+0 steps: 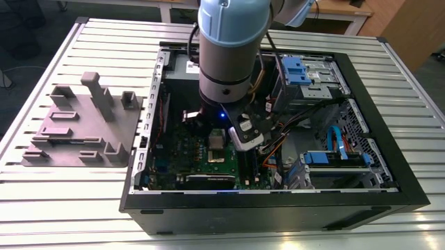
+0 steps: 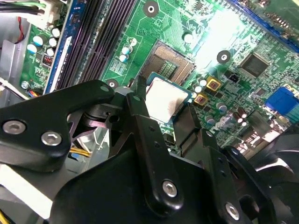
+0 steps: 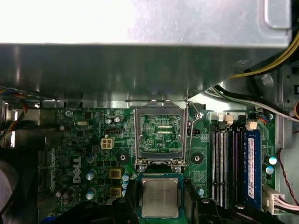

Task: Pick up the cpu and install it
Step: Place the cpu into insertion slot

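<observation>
Cpu (image 2: 166,99) carrying is, as I judge it, the step in hand: the chip is in the gripper's grasp and not yet seated.

The slatted metal table (image 1: 417,130) bears two things in the exterior view. One is the open computer case (image 1: 278,213), lying on its side. The other, right beside it on the exterior view's left, is a grey plate (image 1: 122,125) with upright blocks.

The arm (image 1: 233,47) reaches straight down into the case, with its lower end over the green motherboard (image 3: 84,154). In the first wrist view the metal socket frame (image 3: 138,135) stands raised on its hinge, so the board shows through its window. The dark memory slots (image 3: 224,163) run just beside it. In the second wrist view the socket (image 2: 170,65) lies bare, with its field of contacts uncovered and nothing in it.

The gripper (image 2: 162,105) is closed down to the width of the cpu, and its black fingers (image 2: 138,109) press two opposite edges. The silvery top faces up and the chip looks level. It hangs above the board right by the frame's hinge, at or near the socket. I cannot tell whether it is squarely over the socket, since the two wrist views look from different slants.

Seating it calls, in my judgement, for lining the square's edges up with the socket walls and keeping the chip flat. The descent should be gentle, with no sideways slide across the contacts, and clear of the raised frame.
</observation>
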